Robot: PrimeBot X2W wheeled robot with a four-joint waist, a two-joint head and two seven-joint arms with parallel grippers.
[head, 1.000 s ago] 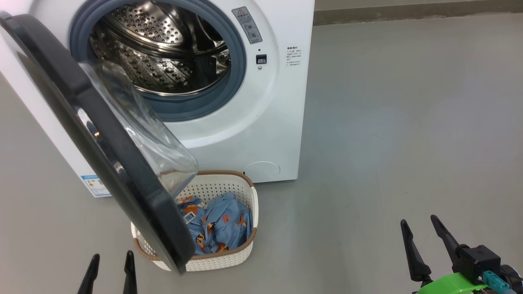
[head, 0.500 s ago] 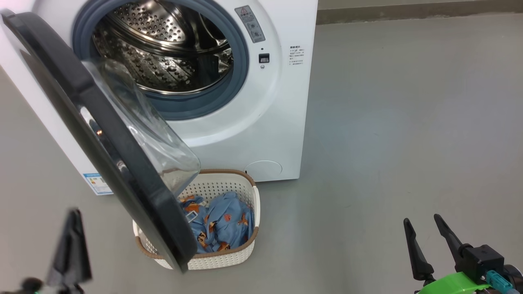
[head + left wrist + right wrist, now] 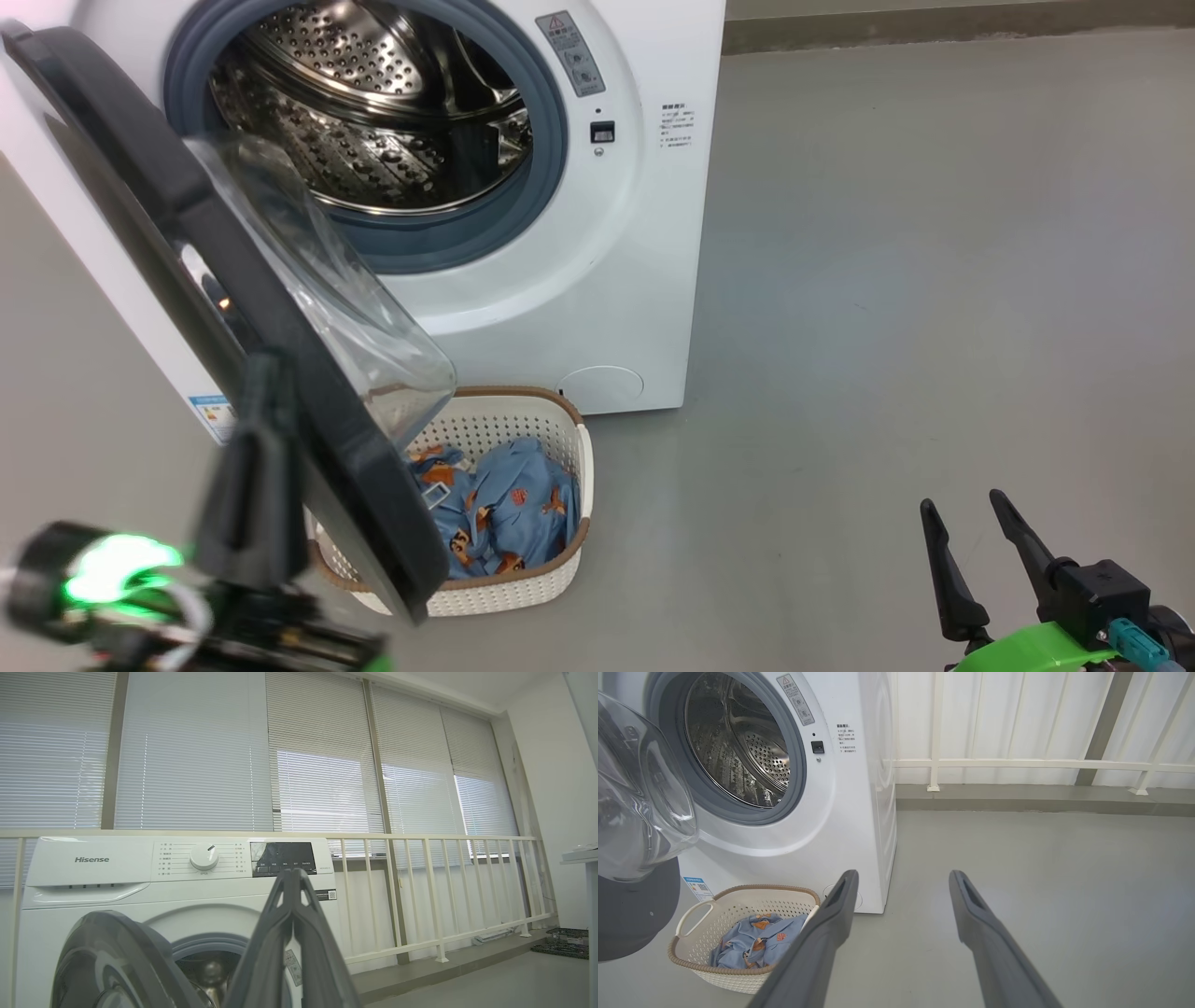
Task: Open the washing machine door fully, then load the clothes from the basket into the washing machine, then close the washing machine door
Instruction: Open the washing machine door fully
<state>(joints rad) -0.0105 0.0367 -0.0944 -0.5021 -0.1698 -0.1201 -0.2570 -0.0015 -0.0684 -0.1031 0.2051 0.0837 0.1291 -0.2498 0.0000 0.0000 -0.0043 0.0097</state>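
Likely door (image 3: pixel 280 308) was rigid, rim slick; push near free edge suited. Left gripper (image 3: pixel 292 882) clenched empty; right gripper (image 3: pixel 961 502) released.

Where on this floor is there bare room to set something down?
The grey floor right of the washing machine and basket, up to the right claw, is bare. Crowded: the open door overhangs the basket, left claw at the door.

Finding: the door (image 3: pixel 373 504) stands part-open and overhangs the left half of the basket (image 3: pixel 523 588). The basket's right half is reachable from above. The drum mouth (image 3: pixel 373 121) is approachable from the right, over open floor (image 3: pixel 887 327).
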